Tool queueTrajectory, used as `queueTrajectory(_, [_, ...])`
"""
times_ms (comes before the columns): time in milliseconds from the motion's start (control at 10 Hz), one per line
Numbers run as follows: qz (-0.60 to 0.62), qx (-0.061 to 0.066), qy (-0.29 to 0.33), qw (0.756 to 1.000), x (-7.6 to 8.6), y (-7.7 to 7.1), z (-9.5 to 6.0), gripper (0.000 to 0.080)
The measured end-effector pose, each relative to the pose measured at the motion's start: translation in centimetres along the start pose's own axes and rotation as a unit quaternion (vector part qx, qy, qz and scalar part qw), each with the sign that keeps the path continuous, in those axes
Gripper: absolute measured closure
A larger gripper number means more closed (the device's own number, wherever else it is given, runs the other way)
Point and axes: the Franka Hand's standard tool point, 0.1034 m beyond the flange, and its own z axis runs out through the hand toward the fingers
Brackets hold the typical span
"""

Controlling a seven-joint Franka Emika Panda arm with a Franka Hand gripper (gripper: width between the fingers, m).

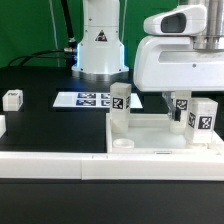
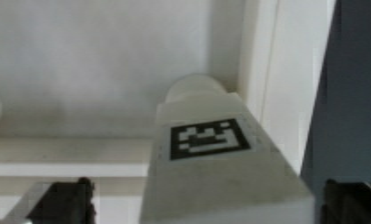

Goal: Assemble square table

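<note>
The white square tabletop [image 1: 150, 128] lies rim up on the black table. One white tagged leg [image 1: 120, 103] stands at its far corner on the exterior view's left. Two more tagged legs [image 1: 182, 108] [image 1: 203, 116] stand at its right side under my gripper [image 1: 187, 98], whose fingertips are hidden there. In the wrist view a tagged leg [image 2: 214, 150] stands upright between my fingers [image 2: 66, 202], with a gap showing on each side, over the tabletop's inner floor [image 2: 93, 70] by its rim [image 2: 256, 50]. My gripper [image 2: 208, 205] is open around it.
A loose leg [image 1: 12, 98] lies at the exterior view's left, and another white part [image 1: 2, 126] is at the left edge. The marker board [image 1: 84, 100] lies before the robot base [image 1: 100, 50]. A long low white wall strip [image 1: 55, 165] runs along the front.
</note>
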Motion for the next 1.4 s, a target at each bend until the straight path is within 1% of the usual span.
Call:
queueTrajectory(100, [0.001,0.0,0.0,1.0,0.0,0.01,0.0,0.0178])
queueTrajectory(200, [0.025,0.001,0.0,1.0,-0.01,-0.03,0.01,0.0368])
queueTrajectory(300, [0.068,0.001,0.0,0.998,-0.02,-0.08,0.01,0.0368])
queueTrajectory(400, [0.091,0.002,0.0,0.996,-0.02,-0.09,0.02,0.0511])
queueTrajectory(600, [0.171,0.002,-0.001,0.985,-0.03,-0.05,0.06,0.0511])
queueTrajectory(700, [0.236,-0.001,0.001,0.972,-0.02,-0.04,0.05,0.0511])
queueTrajectory(800, [0.335,-0.007,0.003,0.942,-0.07,-0.05,-0.01,0.0511])
queueTrajectory(900, [0.389,-0.012,0.005,0.921,-0.13,-0.13,-0.05,0.0511])
queueTrajectory(1000, [0.456,-0.014,0.008,0.89,-0.14,-0.09,0.06,0.0511])
queueTrajectory(1100, [0.583,-0.001,0.016,0.813,0.23,0.15,0.12,0.0509])
queueTrajectory(1200, [0.633,0.021,0.018,0.774,0.5,0.57,0.25,0.0509])
queueTrajectory(1300, [0.679,0.034,0.011,0.733,0.43,0.7,0.3,0.0509])
queueTrajectory(1400, [0.725,0.039,0.004,0.688,0.38,0.79,0.33,0.0509])
